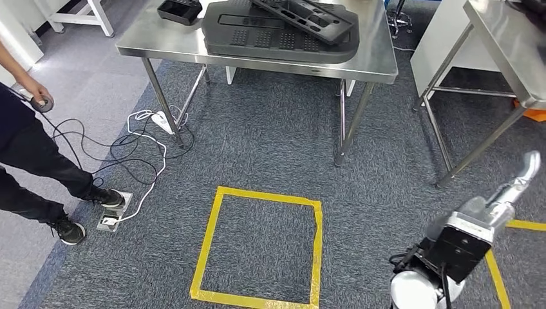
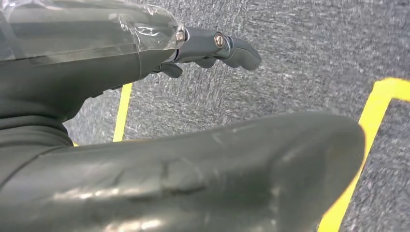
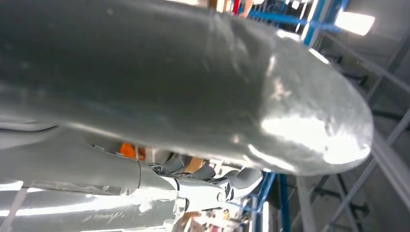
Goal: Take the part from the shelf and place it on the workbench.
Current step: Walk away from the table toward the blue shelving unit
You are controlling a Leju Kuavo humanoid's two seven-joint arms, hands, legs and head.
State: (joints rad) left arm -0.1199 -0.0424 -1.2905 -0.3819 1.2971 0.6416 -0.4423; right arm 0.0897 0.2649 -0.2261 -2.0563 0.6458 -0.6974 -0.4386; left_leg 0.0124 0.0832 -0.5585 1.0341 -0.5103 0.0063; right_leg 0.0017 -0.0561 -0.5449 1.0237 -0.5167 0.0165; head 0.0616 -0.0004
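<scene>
Holding nothing in left hand (image 2: 212,48) or right hand (image 3: 212,183), fingers loosely extended; black parts (image 1: 283,29) on workbench (image 1: 380,61) at 12 o'clock; fetching seemingly not yet begun.

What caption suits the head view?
Large black moulded plastic parts lie on a steel workbench beyond a yellow tape floor square.
</scene>
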